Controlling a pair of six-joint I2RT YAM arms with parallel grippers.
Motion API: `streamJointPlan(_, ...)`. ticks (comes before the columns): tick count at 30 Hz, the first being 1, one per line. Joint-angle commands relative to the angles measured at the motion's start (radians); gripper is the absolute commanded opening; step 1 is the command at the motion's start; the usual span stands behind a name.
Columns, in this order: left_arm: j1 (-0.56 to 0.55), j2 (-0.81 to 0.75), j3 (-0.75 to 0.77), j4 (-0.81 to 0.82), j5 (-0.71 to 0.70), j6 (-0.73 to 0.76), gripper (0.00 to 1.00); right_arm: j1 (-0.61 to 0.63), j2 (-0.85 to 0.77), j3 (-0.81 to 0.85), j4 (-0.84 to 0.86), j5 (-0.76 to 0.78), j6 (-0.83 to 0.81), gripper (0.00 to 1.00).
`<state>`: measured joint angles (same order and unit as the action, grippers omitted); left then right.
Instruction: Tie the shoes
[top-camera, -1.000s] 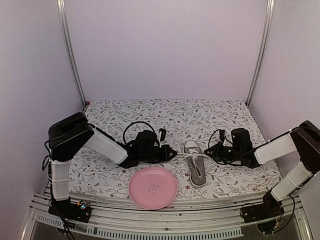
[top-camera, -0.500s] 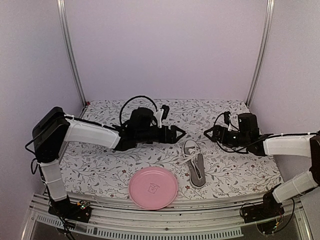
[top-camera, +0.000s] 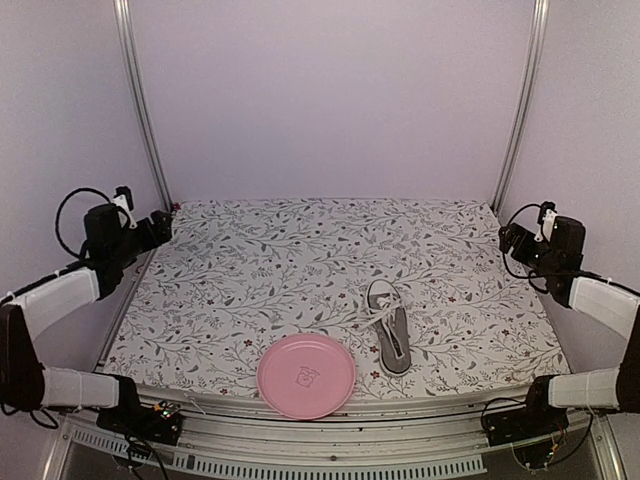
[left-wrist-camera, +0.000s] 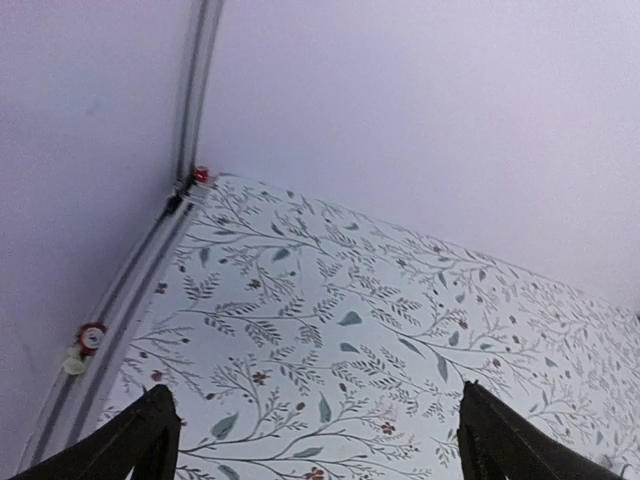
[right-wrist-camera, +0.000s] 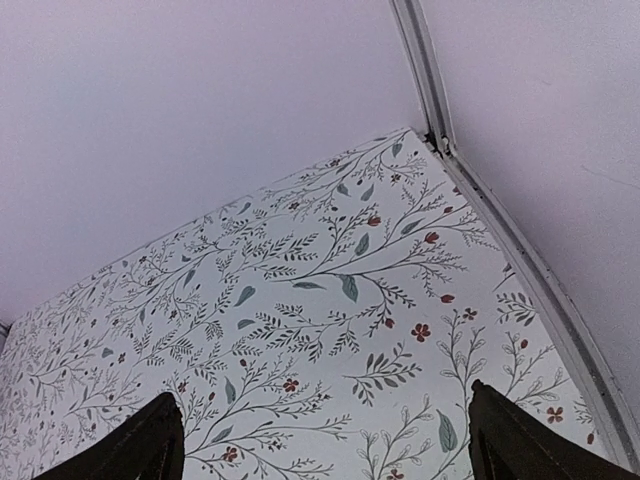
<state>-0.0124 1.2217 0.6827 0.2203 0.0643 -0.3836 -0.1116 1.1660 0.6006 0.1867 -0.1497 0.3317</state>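
While nothing touches it, the grey sneaker (top-camera: 390, 335) lies on the surface (top-camera: 300, 250), just right of the pink plate (top-camera: 306, 376).
Left fingers (left-wrist-camera: 140, 445) and right fingers (right-wrist-camera: 140, 445) gape wide, holding nothing, well apart from it. White laces (top-camera: 372, 315) lie bunched; bow unconfirmed. Judged just after the laces were pulled and let go: both arms are drawing back.

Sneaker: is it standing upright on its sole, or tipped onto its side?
Upright: the top view shows the sneaker resting sole-down, its white laces facing up.
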Motion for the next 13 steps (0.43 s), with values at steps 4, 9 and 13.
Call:
streamJointPlan(4, 0.066, -0.254, -0.330, 0.232, -0.191, 0.203, 0.97, 0.004, -0.063, -0.270, 0.410, 0.239, -0.073, 0.99)
streamJointPlan(9, 0.066, -0.225, -0.462, 0.378, -0.190, 0.212, 0.97, 0.004, 0.026, -0.321, 0.569, 0.264, -0.109, 0.99)
streamJointPlan(13, 0.065, -0.209, -0.461, 0.407, -0.208, 0.194, 0.97, 0.005, 0.077, -0.325, 0.635, 0.270, -0.124, 0.99)
